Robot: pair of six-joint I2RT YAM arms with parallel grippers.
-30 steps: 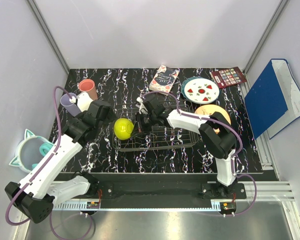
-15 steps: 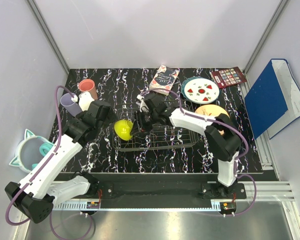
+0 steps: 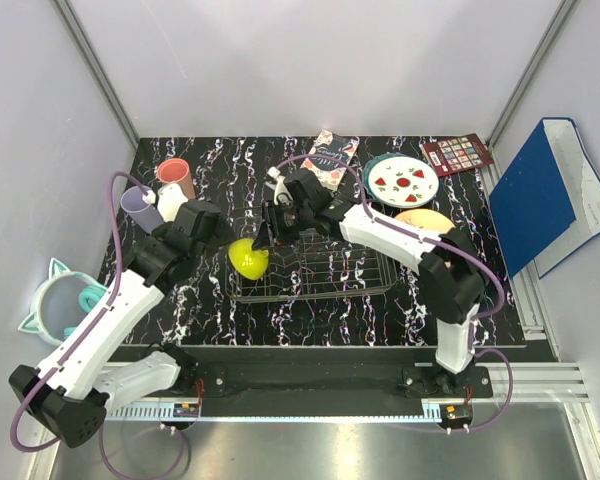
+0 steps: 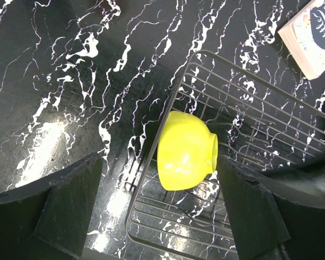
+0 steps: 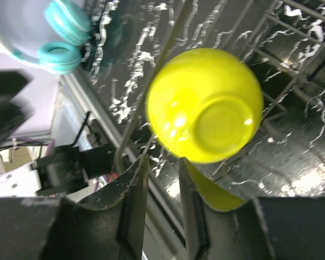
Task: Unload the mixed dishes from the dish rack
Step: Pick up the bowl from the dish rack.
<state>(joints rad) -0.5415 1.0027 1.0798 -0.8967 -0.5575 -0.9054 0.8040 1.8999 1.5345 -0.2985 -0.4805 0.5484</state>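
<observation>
The yellow-green bowl [image 3: 248,258] lies tipped on its side at the left end of the dark wire dish rack [image 3: 325,278], leaning on the rack's edge wire. Its base faces my right gripper [image 3: 267,236]. In the right wrist view the bowl [image 5: 206,105] sits just beyond my right gripper [image 5: 162,160], whose jaws stand a narrow gap apart with nothing between them. My left gripper [image 3: 218,238] hovers above the bowl [image 4: 185,151], wide open [image 4: 160,158] and empty. The rack [image 4: 249,103] holds nothing else that I can see.
A salmon-pink cup [image 3: 175,177] and a lilac cup [image 3: 137,205] stand at the back left. The white red-spotted plate [image 3: 405,181] lies on the teal plate [image 3: 368,176]; the peach plate [image 3: 427,220] is beside them. A book [image 3: 328,152], blue folder [image 3: 540,195] and mint cat-eared bowl [image 3: 60,300] are around.
The bowl has turned a little, still tipped on its side against the rack's left end. My right gripper has come off its rim and drawn back and up. The left arm has barely moved.
</observation>
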